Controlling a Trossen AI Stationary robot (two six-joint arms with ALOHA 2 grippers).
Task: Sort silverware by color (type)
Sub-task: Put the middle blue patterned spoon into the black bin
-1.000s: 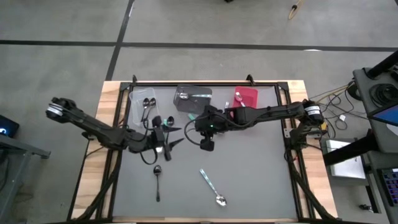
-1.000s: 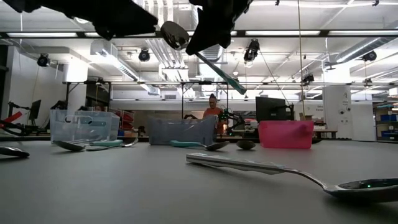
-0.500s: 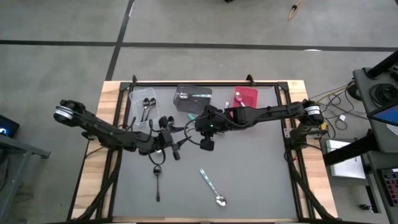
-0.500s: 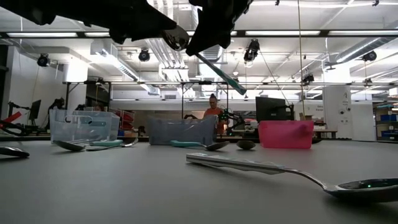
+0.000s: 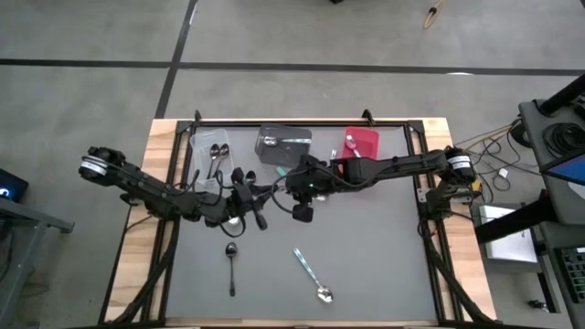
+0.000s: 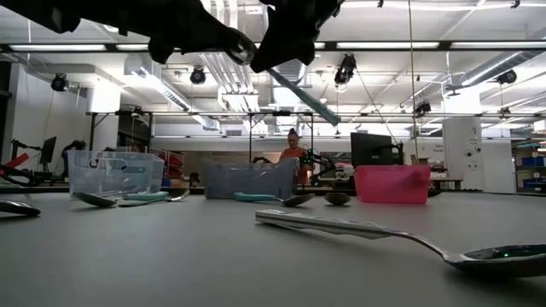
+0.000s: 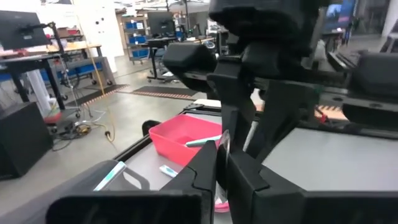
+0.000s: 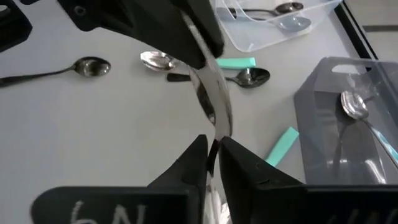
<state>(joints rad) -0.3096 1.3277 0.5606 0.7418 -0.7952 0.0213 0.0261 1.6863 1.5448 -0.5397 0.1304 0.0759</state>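
Note:
A teal-handled spoon hangs in the air above the table's middle, between both grippers. Its silver bowl points toward my left gripper, and its teal handle end slants down past my right gripper. Both grippers are shut on this spoon, facing each other. On the table lie a black spoon and another teal-handled spoon. More spoons lie near the bins. My left gripper pinches the spoon's bowl end between its two fingers, coming level from the table's left side. The spoon is lifted clear of the table. My right gripper pinches the spoon's silver shaft just behind the bowl, reaching from the table's right. Its fingers lie across the shaft. The teal handle slants down behind the fingers, clear of the table.
Along the far edge stand a clear bin holding black spoons, a dark grey bin and a red bin. A person shows in the room beyond the table.
My left gripper has moved toward the table's right, up to the spoon held by my right gripper, and has shut on its bowl end. The spoon and my right gripper have stayed where they were.

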